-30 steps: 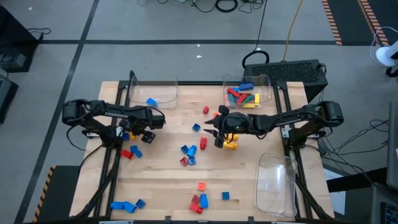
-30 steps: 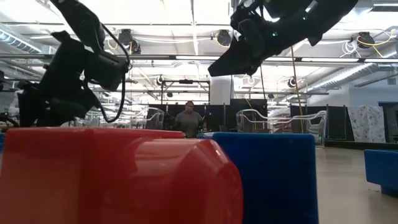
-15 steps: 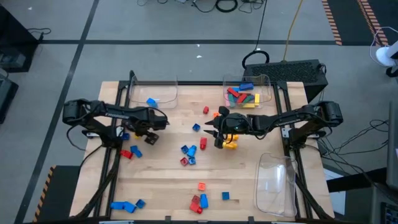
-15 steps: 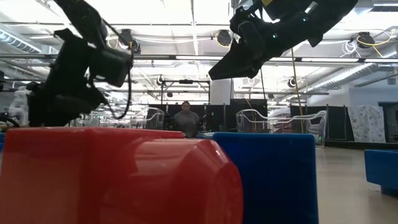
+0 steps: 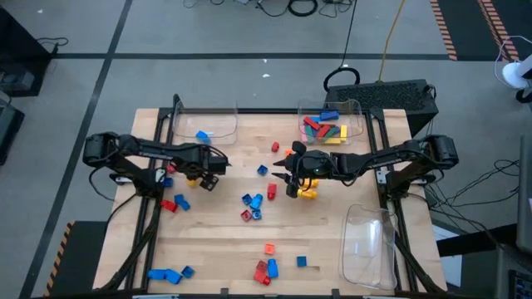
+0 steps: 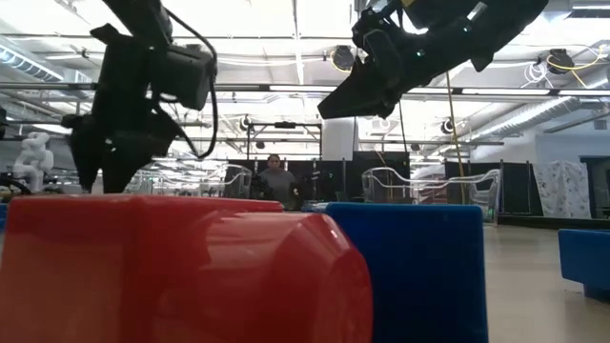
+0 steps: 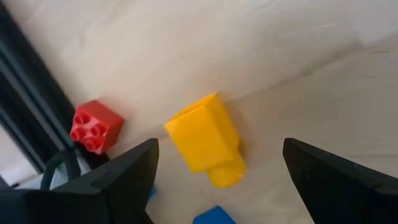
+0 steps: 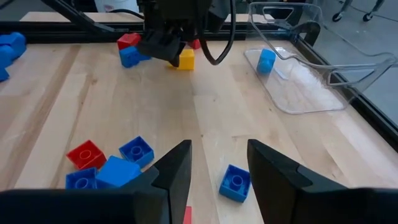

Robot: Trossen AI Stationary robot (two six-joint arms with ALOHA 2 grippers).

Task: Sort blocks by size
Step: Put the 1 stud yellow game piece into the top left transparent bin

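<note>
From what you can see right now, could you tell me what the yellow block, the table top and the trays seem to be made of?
Yellow block: probably moulded plastic, smooth with a slight sheen and a round stud at one end.
Table top: looks like light wood, with visible grain and plank seams, matte.
Trays: likely clear, thin plastic; the table shows through, and the rims catch glare.

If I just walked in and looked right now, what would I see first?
Probably the bright blocks scattered over the wooden table, red, blue, yellow and orange. Next, the two dark arms reaching inward: the left gripper hangs open over a yellow block, and the right gripper sits near the table's middle. A clear tray at the far right already holds a pile of long blocks.
</note>
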